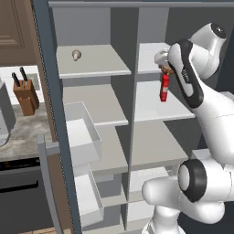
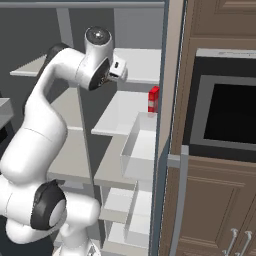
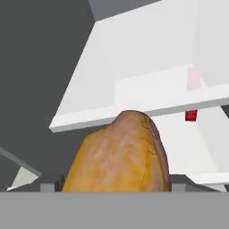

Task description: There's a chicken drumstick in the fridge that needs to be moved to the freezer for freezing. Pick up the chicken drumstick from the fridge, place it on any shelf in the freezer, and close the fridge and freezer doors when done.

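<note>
**One drumstick at the tool, in front of the fridge shelves**

One chicken drumstick (image 3: pixel 118 154) is sitting right at the tool (image 1: pixel 163 64), filling the lower middle of the hand view, golden-brown and orange. Its long axis is running away from the camera, and its narrower rounded end is pointing toward the edge of a pale shelf (image 3: pixel 134 112). The finger tips are hiding behind it, so I cannot tell if the tool is closed on it or only near it.

In the left base view the tool is reaching at the level of the upper shelf in the right half, the fridge (image 1: pixel 160 100). One slim red bottle (image 1: pixel 164 87) is standing upright just below it on the next shelf. One small beige knob (image 1: pixel 77 55) is lying on the top shelf of the left half, the freezer (image 1: pixel 91 91). Both doors are standing open: one (image 1: pixel 52 114) at left, one (image 2: pixel 167 150) at right. One knife block (image 1: pixel 25 93) is standing on the bench (image 1: pixel 23 132).
</note>
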Controlling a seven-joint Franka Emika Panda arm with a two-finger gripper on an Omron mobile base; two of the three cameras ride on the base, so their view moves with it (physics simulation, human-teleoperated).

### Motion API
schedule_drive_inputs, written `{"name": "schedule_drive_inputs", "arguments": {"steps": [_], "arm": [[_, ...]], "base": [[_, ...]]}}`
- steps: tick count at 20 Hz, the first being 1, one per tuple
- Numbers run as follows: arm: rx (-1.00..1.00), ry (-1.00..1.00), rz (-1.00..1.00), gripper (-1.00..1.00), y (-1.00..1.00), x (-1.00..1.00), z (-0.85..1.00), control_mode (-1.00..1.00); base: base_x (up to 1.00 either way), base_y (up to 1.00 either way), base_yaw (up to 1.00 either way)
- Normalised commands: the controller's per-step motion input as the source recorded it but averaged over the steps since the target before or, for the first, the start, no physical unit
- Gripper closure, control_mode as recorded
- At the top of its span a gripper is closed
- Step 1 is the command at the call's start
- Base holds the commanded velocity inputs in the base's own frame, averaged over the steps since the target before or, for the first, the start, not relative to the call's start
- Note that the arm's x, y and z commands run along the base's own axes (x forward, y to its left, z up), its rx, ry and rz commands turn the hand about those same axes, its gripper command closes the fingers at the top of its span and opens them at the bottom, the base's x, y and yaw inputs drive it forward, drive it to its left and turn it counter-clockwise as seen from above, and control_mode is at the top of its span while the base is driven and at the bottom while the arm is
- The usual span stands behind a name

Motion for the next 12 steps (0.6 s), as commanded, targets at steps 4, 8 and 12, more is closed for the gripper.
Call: {"name": "schedule_drive_inputs", "arguments": {"steps": [4, 8, 12], "arm": [[0.0, 0.14, 0.0, 1.0, 0.13, -1.0, 0.26, -1.0], [0.0, 0.0, 0.04, 1.0, 0.56, -1.0, 0.01, -1.0], [0.0, -0.11, 0.09, 1.0, 0.91, -1.0, 0.0, -1.0]], "base": [[0.0, 0.0, 0.0], [0.0, 0.0, 0.0], [0.0, 0.0, 0.0]]}}
